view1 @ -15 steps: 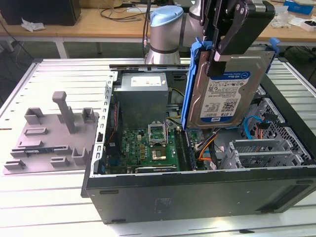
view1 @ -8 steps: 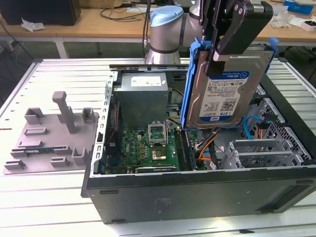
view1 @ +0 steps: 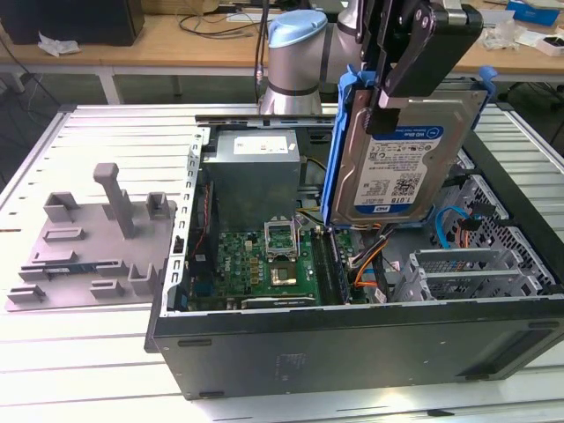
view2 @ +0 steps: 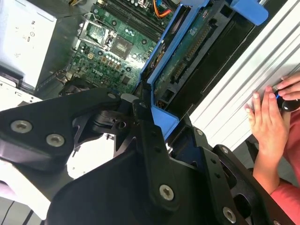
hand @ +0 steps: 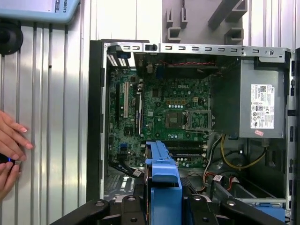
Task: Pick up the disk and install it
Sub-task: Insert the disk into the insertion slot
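Observation:
The disk (view1: 401,154), a silver drive with a blue-and-white label in a blue carrier frame, hangs upright above the open computer case (view1: 352,326), over its right half in the exterior view. My gripper (view1: 392,88) holds the disk's upper edge, with a black finger (view1: 407,55) lying across its face. In the second wrist view the gripper (view2: 150,126) clamps the blue frame, and the disk's green circuit side (view2: 187,56) faces the camera. In the first wrist view the disk's blue frame edge (hand: 163,176) sticks out from the gripper (hand: 161,208) over the case.
Inside the case lie a motherboard (view1: 264,264) and a grey power-supply box (view1: 256,172), with drive cages and cables (view1: 458,256) on the exterior view's right. A grey fixture (view1: 97,238) stands on the table (view1: 88,352) at that view's left. A person's hand (view2: 267,112) rests beside the case.

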Controlling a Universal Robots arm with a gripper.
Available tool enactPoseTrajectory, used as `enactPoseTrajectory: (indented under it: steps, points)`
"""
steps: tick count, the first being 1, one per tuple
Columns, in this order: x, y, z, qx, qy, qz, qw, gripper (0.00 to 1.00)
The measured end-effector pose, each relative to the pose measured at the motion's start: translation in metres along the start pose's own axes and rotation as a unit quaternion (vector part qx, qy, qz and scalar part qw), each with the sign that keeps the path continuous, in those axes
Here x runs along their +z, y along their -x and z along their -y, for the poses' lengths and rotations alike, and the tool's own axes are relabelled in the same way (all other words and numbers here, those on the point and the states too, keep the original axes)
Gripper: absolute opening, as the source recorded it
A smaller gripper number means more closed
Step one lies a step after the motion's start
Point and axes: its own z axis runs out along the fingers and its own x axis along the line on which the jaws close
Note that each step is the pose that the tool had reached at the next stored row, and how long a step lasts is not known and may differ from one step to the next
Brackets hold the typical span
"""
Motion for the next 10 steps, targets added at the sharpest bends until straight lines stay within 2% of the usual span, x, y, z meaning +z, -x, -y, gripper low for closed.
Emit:
enactPoseTrajectory:
  steps: [10]
  points:
    - [0.0000, -0.0001, 0.0000, 0.000, 0.0000, 0.0000, 1.0000, 0.37]
